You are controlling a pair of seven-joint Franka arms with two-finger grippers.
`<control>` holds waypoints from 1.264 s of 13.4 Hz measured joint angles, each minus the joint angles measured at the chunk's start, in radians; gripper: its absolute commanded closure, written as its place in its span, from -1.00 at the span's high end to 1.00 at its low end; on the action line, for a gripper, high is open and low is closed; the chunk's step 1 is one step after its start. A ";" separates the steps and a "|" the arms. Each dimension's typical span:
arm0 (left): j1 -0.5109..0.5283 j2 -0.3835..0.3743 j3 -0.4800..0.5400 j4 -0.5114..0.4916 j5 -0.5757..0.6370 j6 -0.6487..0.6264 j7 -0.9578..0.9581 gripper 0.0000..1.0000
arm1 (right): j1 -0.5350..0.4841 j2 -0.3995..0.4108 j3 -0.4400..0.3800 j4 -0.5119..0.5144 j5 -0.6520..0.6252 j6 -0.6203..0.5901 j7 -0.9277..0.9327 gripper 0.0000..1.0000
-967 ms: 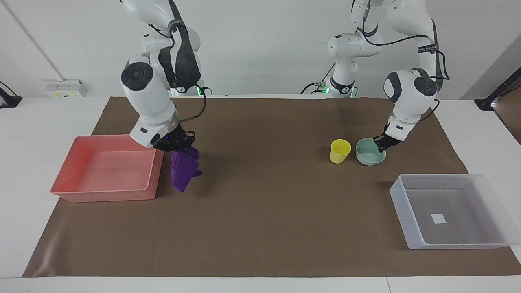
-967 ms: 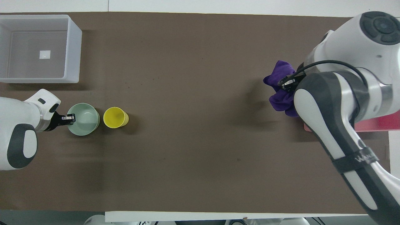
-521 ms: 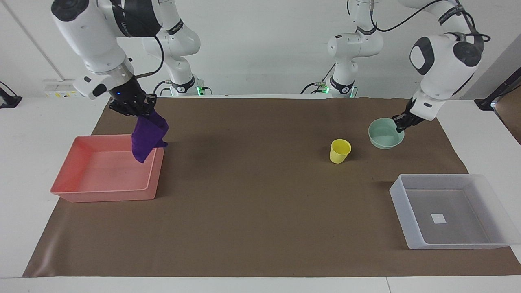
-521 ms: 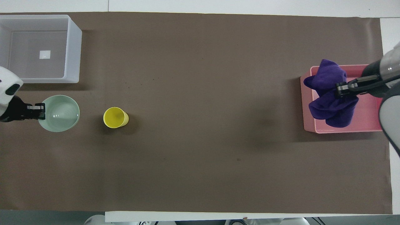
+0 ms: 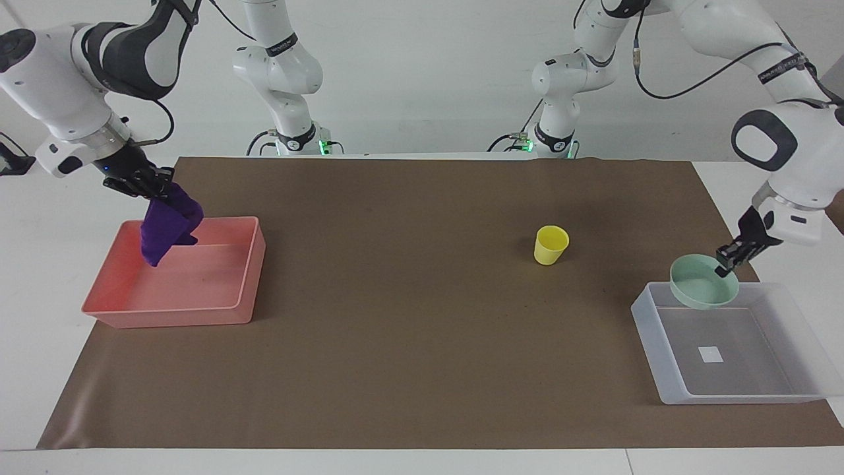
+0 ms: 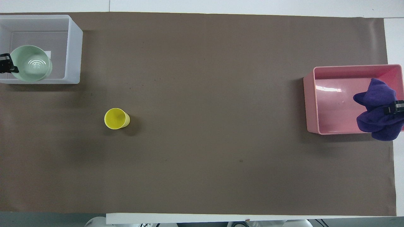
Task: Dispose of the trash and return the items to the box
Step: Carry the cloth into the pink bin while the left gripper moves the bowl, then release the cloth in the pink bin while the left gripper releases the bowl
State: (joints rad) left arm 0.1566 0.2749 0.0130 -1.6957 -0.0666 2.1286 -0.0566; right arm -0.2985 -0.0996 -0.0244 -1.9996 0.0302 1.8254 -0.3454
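Observation:
My right gripper (image 5: 148, 188) is shut on the deep-purple rag (image 5: 165, 224), which hangs over the pink tray (image 5: 171, 315). In the overhead view the rag (image 6: 377, 110) hangs from that gripper (image 6: 394, 108) over the tray's outer end (image 6: 311, 104). My left gripper (image 5: 725, 264) is shut on the rim of the mint-green bowl (image 5: 700, 291) and holds it in the air over the translucent box (image 5: 738, 397). Overhead, the bowl (image 6: 30, 64) and left gripper (image 6: 7, 64) are over the box (image 6: 74, 47). The yellow cup (image 5: 550, 244) stands upright on the mat, also seen overhead (image 6: 116, 119).
A brown mat (image 5: 409, 343) covers the table. The pink tray lies at the right arm's end and the box at the left arm's end. A small white label (image 5: 711, 355) shows on the box's bottom.
My left gripper carried the bowl from beside the cup to over the box. My right gripper carried the rag farther outward over the pink tray.

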 measured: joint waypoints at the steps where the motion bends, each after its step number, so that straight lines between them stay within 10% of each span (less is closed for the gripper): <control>1: 0.005 0.056 0.002 0.038 0.000 0.033 0.000 -1.00 | 0.000 0.008 0.000 -0.040 0.000 0.051 0.000 -0.98; 5: 0.014 0.222 0.007 0.040 -0.006 0.230 0.000 -0.97 | -0.001 0.102 0.001 -0.102 0.000 0.207 -0.001 -0.87; 6: 0.013 0.247 0.006 0.041 -0.010 0.247 0.000 -0.32 | -0.001 0.128 0.001 -0.104 0.000 0.230 -0.002 -0.73; 7: 0.014 0.251 0.006 0.044 -0.012 0.251 0.000 0.58 | -0.001 0.147 0.001 -0.107 0.000 0.251 -0.004 -0.43; 8: 0.013 0.249 0.006 0.044 -0.012 0.251 0.000 0.67 | -0.001 0.157 0.001 -0.112 0.000 0.268 -0.006 0.25; 10: 0.008 0.251 0.004 0.048 -0.012 0.244 0.000 0.76 | 0.000 0.158 0.003 -0.115 0.000 0.270 -0.007 1.00; 17: -0.083 0.048 -0.007 0.122 -0.011 -0.204 -0.012 0.98 | 0.075 0.096 0.033 0.013 0.014 0.084 0.051 1.00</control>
State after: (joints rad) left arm 0.0738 0.3228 0.0055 -1.5737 -0.0778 1.9245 -0.0686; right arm -0.2233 -0.0032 0.0087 -1.9862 0.0441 1.9098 -0.2947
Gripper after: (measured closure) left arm 0.013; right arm 0.000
